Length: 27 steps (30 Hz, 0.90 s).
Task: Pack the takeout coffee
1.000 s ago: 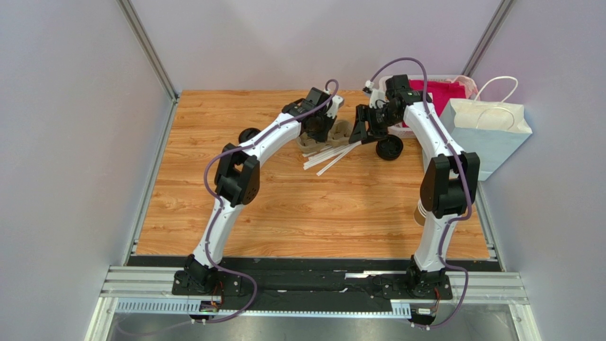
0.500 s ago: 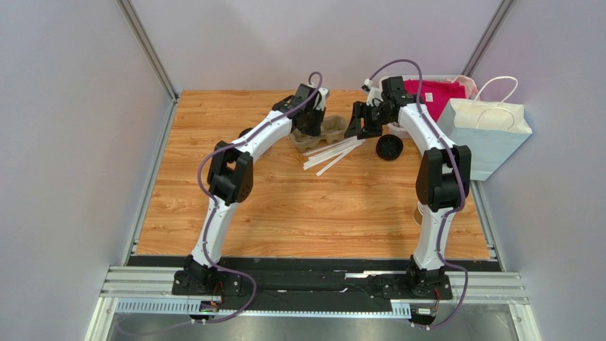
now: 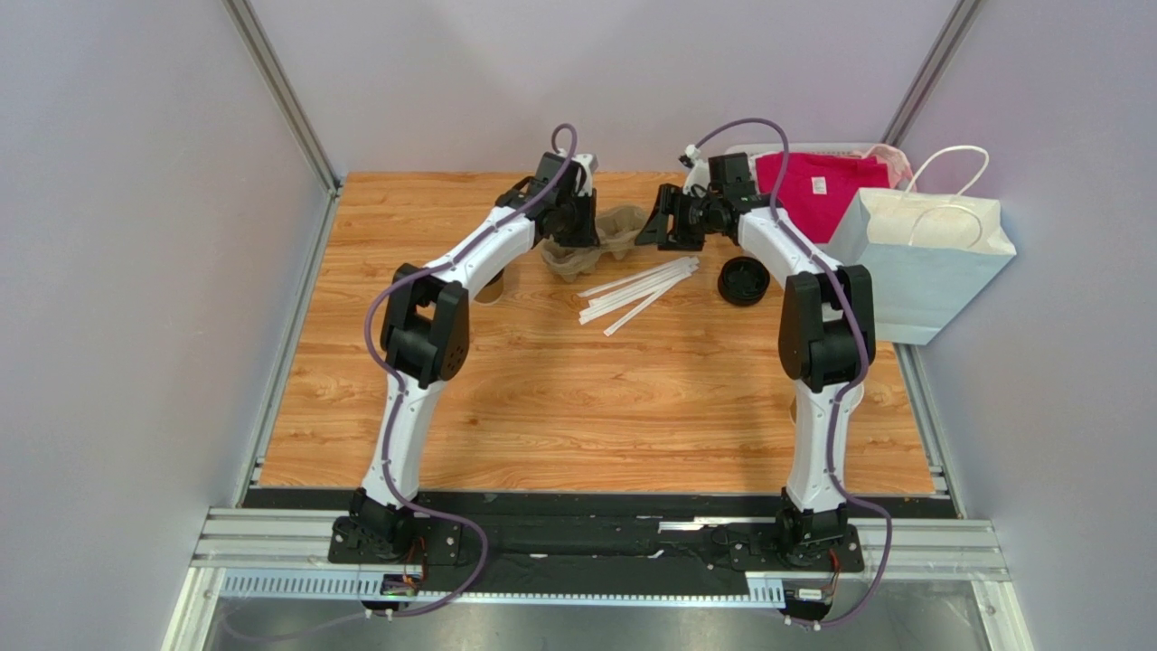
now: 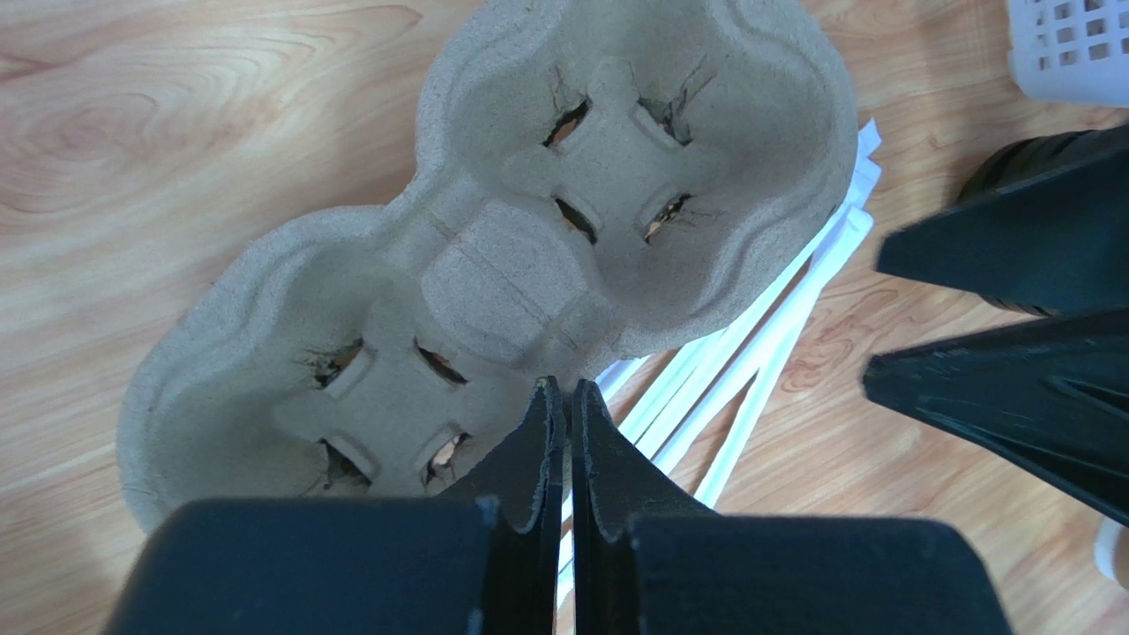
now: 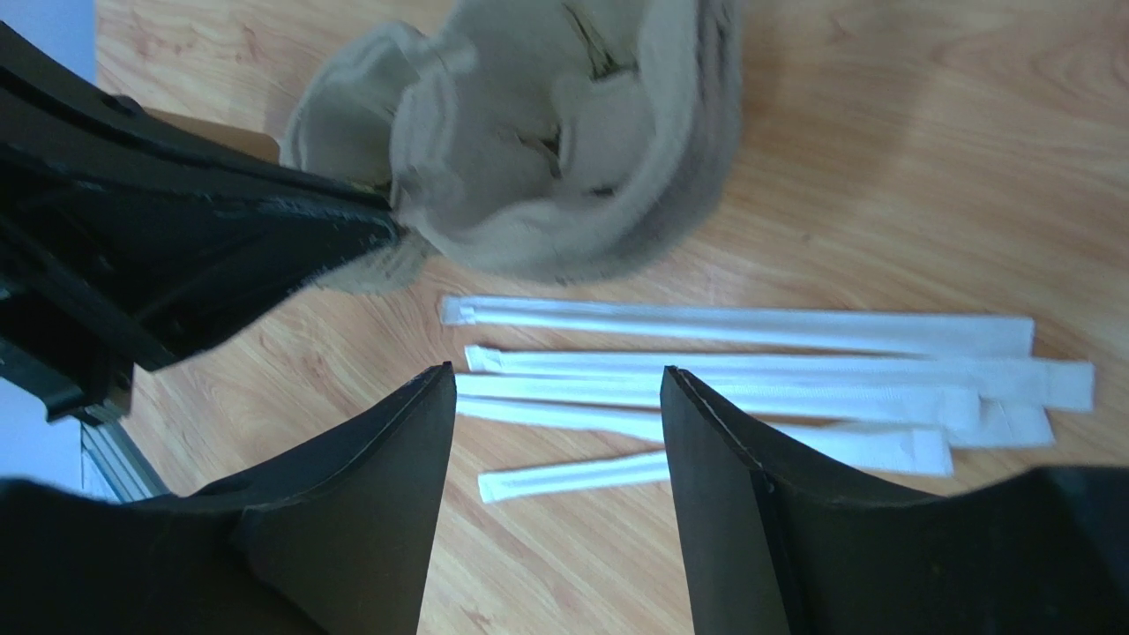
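Moulded pulp two-cup carrier (image 4: 530, 265), matte grey-brown, sits near the wooden table's (image 3: 611, 407) far edge; left gripper (image 4: 558, 397) is pinched shut on its rim. Right gripper (image 5: 557, 384) stands wide, empty, over flat white paper-wrapped straws (image 5: 742, 364). Brown kraft takeout coffee cup (image 3: 490, 282) lies half-hidden beneath the left arm, toward the left edge.

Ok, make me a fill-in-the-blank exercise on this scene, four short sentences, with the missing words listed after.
1. The pulp cup carrier has ___ cup wells.
2. The left gripper is ___ on the carrier's rim.
3. The right gripper hangs ___ above the wrapped straws.
4. The paper bag at the right is ___ in colour.
Missing words: two; shut; open; light blue.
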Each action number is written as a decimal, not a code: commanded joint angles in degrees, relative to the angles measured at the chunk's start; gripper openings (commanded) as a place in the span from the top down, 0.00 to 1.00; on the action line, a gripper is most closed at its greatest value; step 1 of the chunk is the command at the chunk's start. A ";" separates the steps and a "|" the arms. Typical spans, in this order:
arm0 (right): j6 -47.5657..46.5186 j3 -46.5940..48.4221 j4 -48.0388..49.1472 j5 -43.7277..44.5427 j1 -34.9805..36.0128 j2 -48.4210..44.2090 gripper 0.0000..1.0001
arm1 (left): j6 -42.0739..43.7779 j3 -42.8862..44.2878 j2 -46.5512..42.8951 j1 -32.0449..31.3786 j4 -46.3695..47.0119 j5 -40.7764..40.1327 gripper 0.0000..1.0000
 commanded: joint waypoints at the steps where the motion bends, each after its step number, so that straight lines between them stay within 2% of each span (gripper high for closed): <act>1: 5.86 0.57 10.18 -1.43 0.48 2.55 0.38 | -3.71 -0.68 -4.34 0.74 3.99 3.82 1.00; 10: 6.92 3.30 12.56 -0.29 1.27 8.53 0.42 | -5.82 -1.91 -5.04 1.45 6.45 6.37 1.00; 18: 6.57 0.14 17.75 -2.84 1.71 6.51 0.28 | -6.78 -1.82 -4.52 1.54 6.45 6.63 1.00; 22: 6.92 -3.46 20.47 0.06 2.68 4.84 0.28 | -8.36 -2.35 -4.87 1.71 7.77 7.86 1.00; 27: 6.75 -3.56 20.12 4.36 3.38 5.80 0.30 | -10.03 -3.05 -5.83 2.06 9.52 8.83 1.00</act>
